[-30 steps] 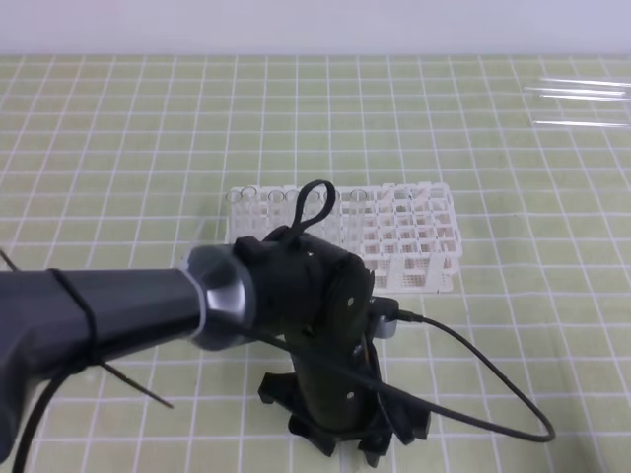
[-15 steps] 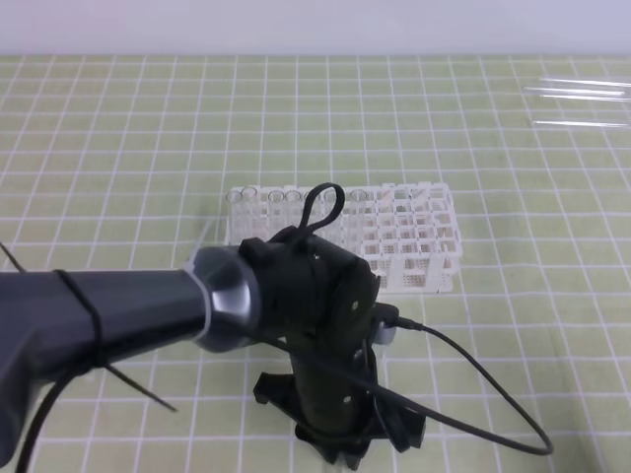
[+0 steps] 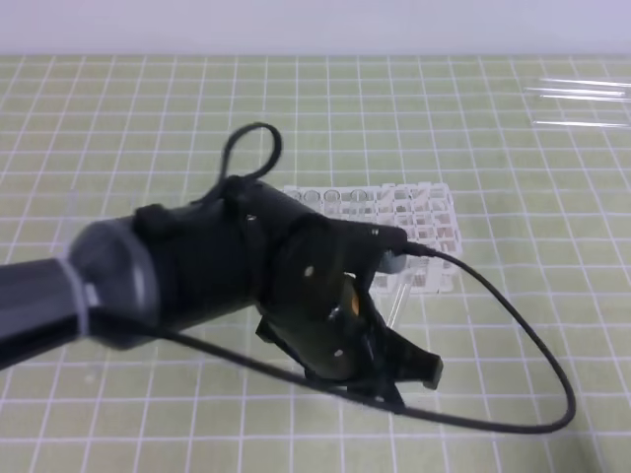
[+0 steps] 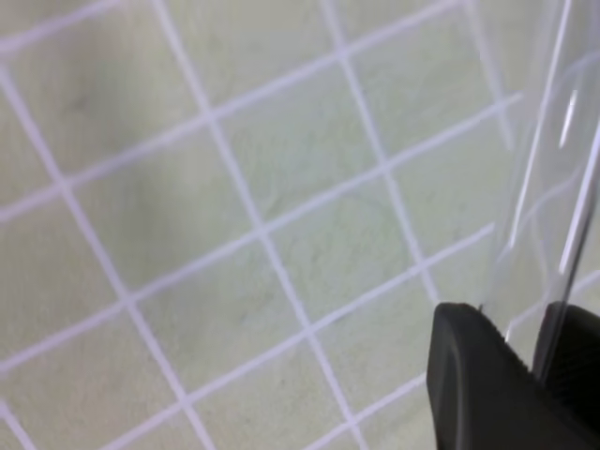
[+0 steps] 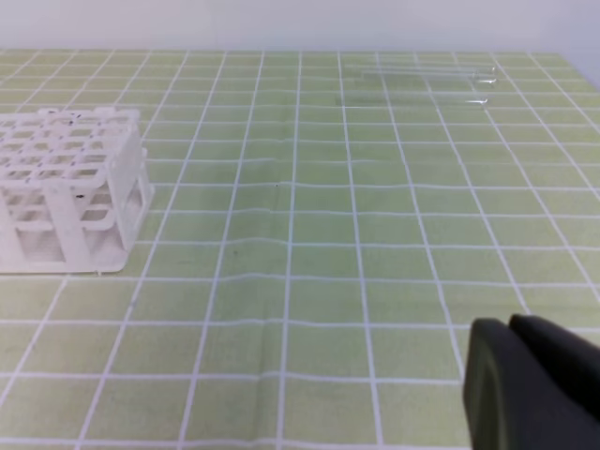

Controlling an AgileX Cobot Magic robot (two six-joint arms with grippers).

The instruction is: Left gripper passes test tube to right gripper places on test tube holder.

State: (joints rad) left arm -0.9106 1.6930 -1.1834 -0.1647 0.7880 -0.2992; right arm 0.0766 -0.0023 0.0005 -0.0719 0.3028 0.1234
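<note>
My left gripper [image 4: 530, 347] is clenched on the tube [image 4: 548, 178] just in front of the rack [image 3: 419, 232], the right gripper [image 5: 511, 361] is closed and empty, and I worry the slick glass slips during the handover.

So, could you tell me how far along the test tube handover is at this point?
Early stage. Done: the left claw is shut on the tube, seen between its fingers in the left wrist view. In hand: carrying it; the overhead view shows the tube near the rack. Left: the handover, since the right claw is shut with nothing in it, and placing the tube in the rack.
</note>
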